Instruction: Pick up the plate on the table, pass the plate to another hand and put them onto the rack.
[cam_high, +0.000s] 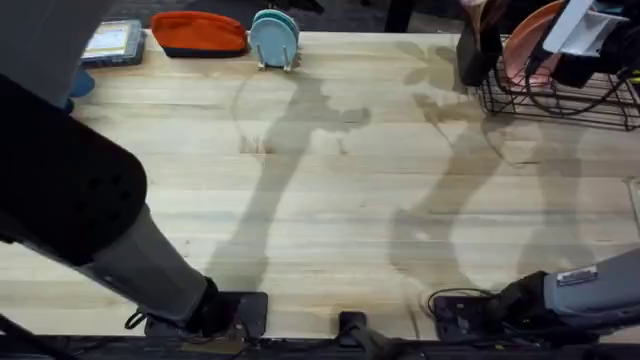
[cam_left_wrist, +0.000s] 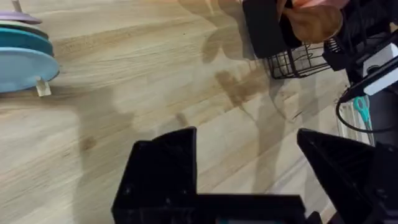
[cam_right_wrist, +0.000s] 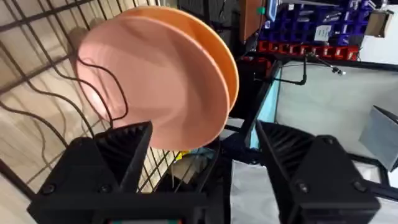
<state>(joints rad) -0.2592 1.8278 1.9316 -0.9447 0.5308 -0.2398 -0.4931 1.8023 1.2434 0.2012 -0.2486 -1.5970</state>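
Observation:
The pink plate (cam_right_wrist: 155, 87) stands upright among the wires of the black rack (cam_right_wrist: 37, 68), right against a larger peach-orange plate (cam_right_wrist: 227, 56) behind it. My right gripper (cam_right_wrist: 205, 137) is open, its fingers spread wide just short of the pink plate's lower rim and holding nothing. In the overhead view the right gripper (cam_high: 475, 50) hangs over the rack (cam_high: 560, 105), beside the pink plate (cam_high: 525, 50). My left gripper (cam_left_wrist: 245, 146) is open and empty above the bare table (cam_left_wrist: 155, 81), well away from the rack (cam_left_wrist: 295, 62).
Light-blue plates (cam_high: 274, 38) on a small stand sit at the table's far edge, beside an orange and dark pouch (cam_high: 198, 32) and a box (cam_high: 113, 42). The left arm (cam_high: 70, 190) rises large and dark at the left. A cable (cam_high: 460, 298) lies by the right base.

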